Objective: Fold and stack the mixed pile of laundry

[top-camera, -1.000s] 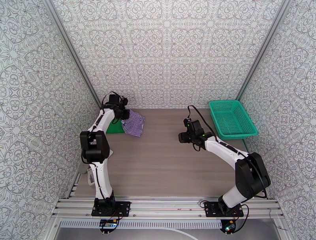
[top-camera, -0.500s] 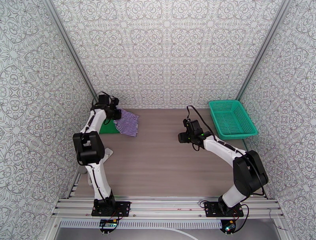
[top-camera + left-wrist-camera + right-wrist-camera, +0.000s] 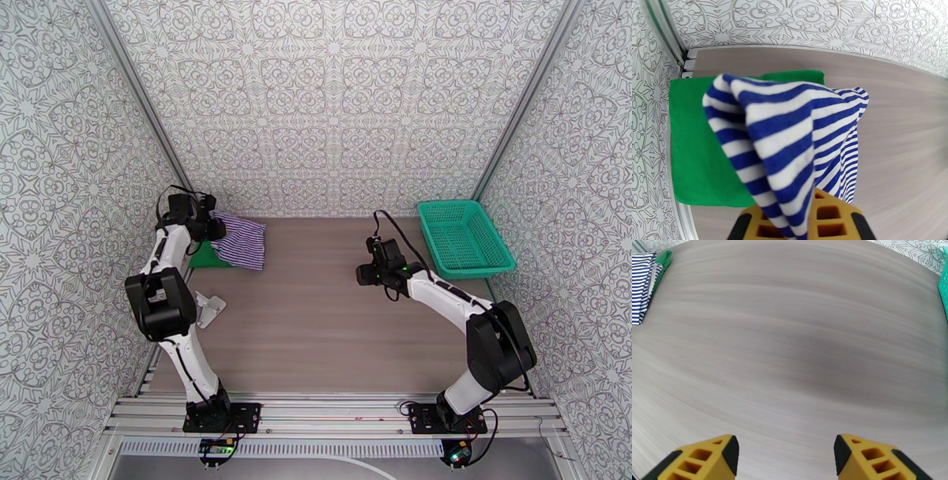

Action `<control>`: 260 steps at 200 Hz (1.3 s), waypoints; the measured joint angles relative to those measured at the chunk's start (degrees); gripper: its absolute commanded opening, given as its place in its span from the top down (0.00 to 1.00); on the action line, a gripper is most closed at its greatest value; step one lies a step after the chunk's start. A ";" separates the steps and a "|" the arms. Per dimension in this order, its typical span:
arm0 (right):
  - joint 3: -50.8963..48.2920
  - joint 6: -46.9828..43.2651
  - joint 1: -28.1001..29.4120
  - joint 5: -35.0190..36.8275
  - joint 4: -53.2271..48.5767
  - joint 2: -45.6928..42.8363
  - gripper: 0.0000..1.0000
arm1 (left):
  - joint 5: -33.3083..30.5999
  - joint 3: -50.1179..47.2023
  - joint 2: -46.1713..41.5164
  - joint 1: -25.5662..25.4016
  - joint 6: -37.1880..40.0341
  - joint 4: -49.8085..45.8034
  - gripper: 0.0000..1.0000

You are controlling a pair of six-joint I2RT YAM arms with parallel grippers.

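The left gripper (image 3: 212, 229), pinching the striped shirt (image 3: 240, 242), has carried it leftward over the green cloth (image 3: 207, 257) at the far-left corner, nearing stacking, while the right gripper (image 3: 784, 453) hovers spread.

The left tool (image 3: 212, 229) holds the striped shirt (image 3: 241, 244) over the green cloth (image 3: 207, 256) at eleven o'clock; the basket (image 3: 464, 237) sits at two o'clock.

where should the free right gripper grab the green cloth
Take the green cloth by its bare left edge, coming from above. It lies flat on the table, and the striped shirt held in the left gripper covers its right part.
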 measured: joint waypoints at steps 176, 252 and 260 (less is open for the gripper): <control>1.57 0.02 0.00 -0.31 -1.81 0.00 0.31 | 3.91 6.10 -1.97 -7.87 -1.60 -3.91 1.00; 1.57 0.00 0.00 -0.48 -1.81 0.00 0.30 | 4.09 7.91 -1.86 -5.95 -3.30 -6.23 1.00; 1.57 0.00 0.00 -0.48 -1.81 0.00 0.30 | 4.39 8.41 -1.64 -5.27 -3.26 -6.73 1.00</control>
